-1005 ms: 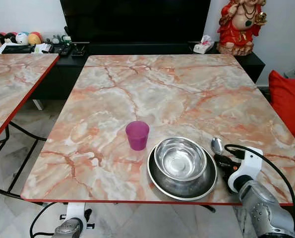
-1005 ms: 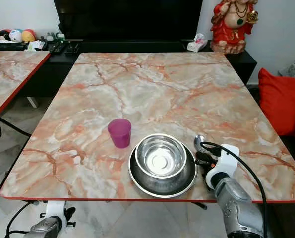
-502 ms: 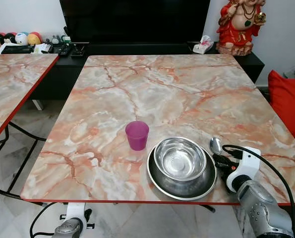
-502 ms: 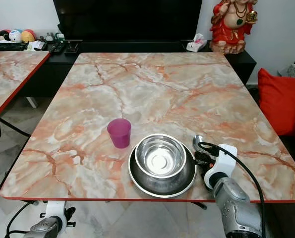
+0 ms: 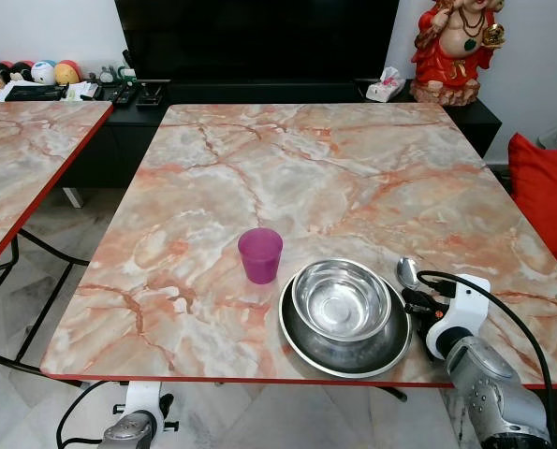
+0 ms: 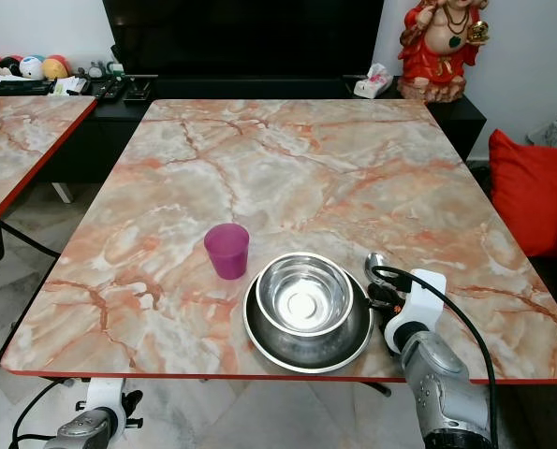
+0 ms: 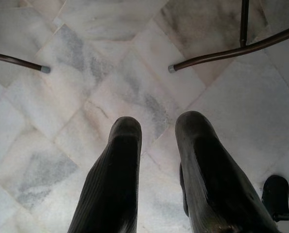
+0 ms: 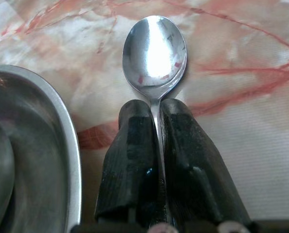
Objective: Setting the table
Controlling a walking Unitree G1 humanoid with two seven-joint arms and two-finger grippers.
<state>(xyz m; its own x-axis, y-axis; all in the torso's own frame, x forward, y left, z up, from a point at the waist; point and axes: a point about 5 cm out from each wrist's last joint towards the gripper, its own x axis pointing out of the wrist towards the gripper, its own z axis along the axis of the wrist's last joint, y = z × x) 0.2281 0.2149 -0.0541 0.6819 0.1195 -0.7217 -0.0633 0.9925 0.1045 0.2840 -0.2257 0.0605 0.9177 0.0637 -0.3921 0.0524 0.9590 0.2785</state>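
Spoon: shiny silver metal spoon (image 8: 155,51), bowl up, lower right.
Right gripper (image 8: 156,127): jaws pinching its handle.
Left gripper (image 7: 159,128): jaws spread.

One purple cup (image 5: 260,254), one steel bowl (image 5: 341,298), one steel plate (image 5: 344,348), one spoon (image 8: 154,51), two marble tables (image 5: 334,178).

Steel bowl (image 5: 341,298) nested upright in wider steel plate (image 5: 301,340) near table's front edge. Purple cup (image 5: 260,254) upright just left. Spoon (image 8: 155,52) right of plate, bowl-end forward, handle pinched between black fingers (image 8: 129,160).
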